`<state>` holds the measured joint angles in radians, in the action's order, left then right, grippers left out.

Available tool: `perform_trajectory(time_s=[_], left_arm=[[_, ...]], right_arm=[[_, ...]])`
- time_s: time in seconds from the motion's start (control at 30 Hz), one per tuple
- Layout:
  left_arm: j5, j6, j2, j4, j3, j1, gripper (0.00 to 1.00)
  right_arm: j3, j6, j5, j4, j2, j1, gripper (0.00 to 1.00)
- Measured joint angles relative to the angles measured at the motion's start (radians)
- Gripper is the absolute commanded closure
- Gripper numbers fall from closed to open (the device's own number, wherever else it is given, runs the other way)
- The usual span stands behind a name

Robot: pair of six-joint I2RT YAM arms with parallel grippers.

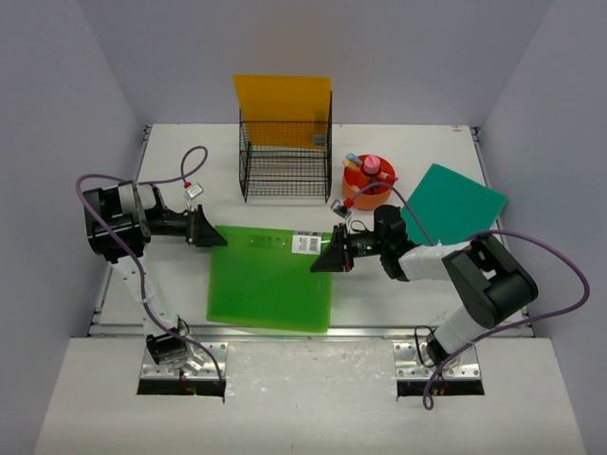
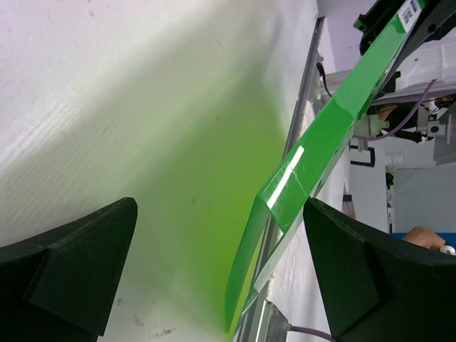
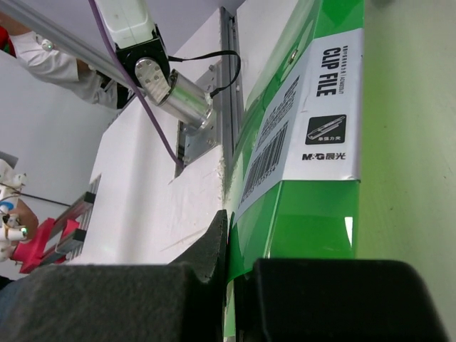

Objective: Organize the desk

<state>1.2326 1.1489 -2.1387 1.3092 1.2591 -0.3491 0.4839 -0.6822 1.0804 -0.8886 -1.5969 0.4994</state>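
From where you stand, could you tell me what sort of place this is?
Likely a robot lab staged as an office: a white desk with a green clip file, a black wire-mesh rack and an orange pen tray.

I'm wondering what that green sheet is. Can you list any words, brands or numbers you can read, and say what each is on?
"CLIP FILE": on the white label of the folder, right wrist view.
"M&G" followed by two Chinese characters: the brand mark on the same label.
Barcode digits and the fine print beside it: too small to read.
Small line under the label's icon: blurred.
The same label in the top view: too small to read.
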Motion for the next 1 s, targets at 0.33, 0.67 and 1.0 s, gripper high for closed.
perform_trajectory(time_s=[0.33, 0.67, 1.0], left_arm=[[0.073, 0.049, 0.044, 0.015, -0.066, 0.088, 0.64], [0.083, 0.046, 0.168, 0.046, -0.062, 0.118, 1.0], [-0.069, 0.039, 0.375, 0.038, 0.04, 0.195, 1.0]], right_arm=[[0.003, 0.019, 0.0, -0.001, 0.004, -0.002, 1.0], [0.067, 0.055, -0.006, 0.113, 0.009, -0.042, 0.44], [0.333, 0.718, 0.01, 1.072, 0.187, -0.239, 0.41]])
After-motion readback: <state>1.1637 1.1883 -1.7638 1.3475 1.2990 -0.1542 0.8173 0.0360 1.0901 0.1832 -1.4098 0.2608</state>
